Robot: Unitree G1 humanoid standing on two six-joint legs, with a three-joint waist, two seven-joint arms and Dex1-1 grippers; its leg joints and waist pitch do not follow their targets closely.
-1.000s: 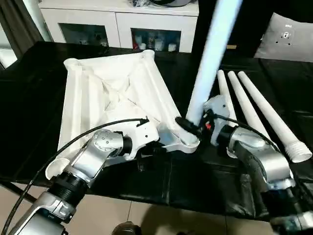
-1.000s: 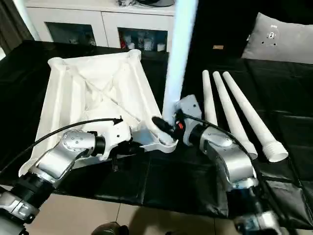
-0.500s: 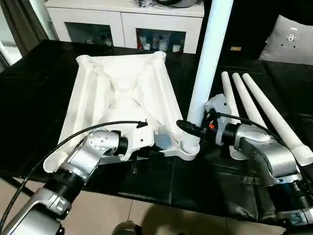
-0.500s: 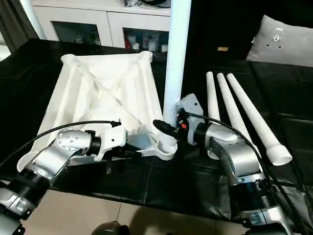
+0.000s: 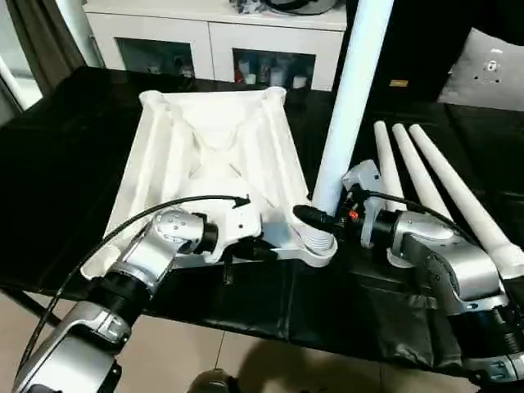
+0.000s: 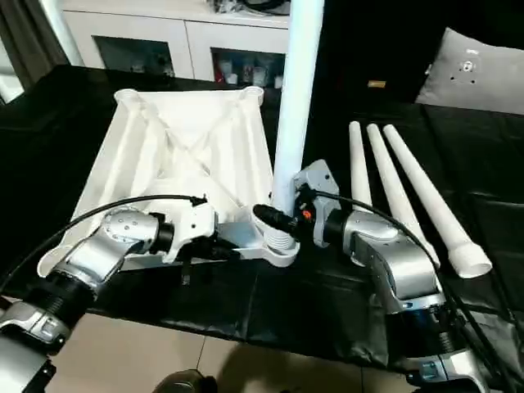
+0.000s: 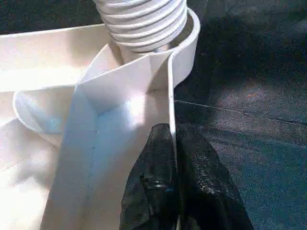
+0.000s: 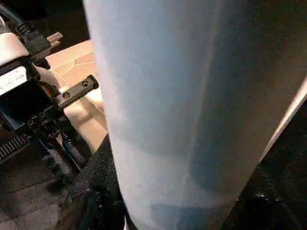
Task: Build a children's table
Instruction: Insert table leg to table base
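Observation:
The children's table top [image 5: 213, 155] lies upside down on the black surface, its ribbed underside facing up. My left gripper [image 7: 168, 132] is shut on the thin rim of the top's near edge, just beside the near right corner socket [image 5: 318, 248]. A long white leg [image 5: 348, 98] stands almost upright, and its threaded end [image 7: 141, 24] sits in that socket. My right gripper [image 5: 315, 219] is shut around the leg's lower part, just above the socket. The leg [image 8: 158, 96] is held close in front of the right wrist camera.
Three more white legs [image 5: 434, 188] lie side by side on the black surface to the right. A white cabinet [image 5: 221, 33] with glass doors stands behind the table, and a grey pillow [image 5: 491, 70] lies at the far right.
The held leg has swung from a lean to nearly upright, its threaded end staying at the corner socket. The head camera has shifted. Both grips are unchanged.

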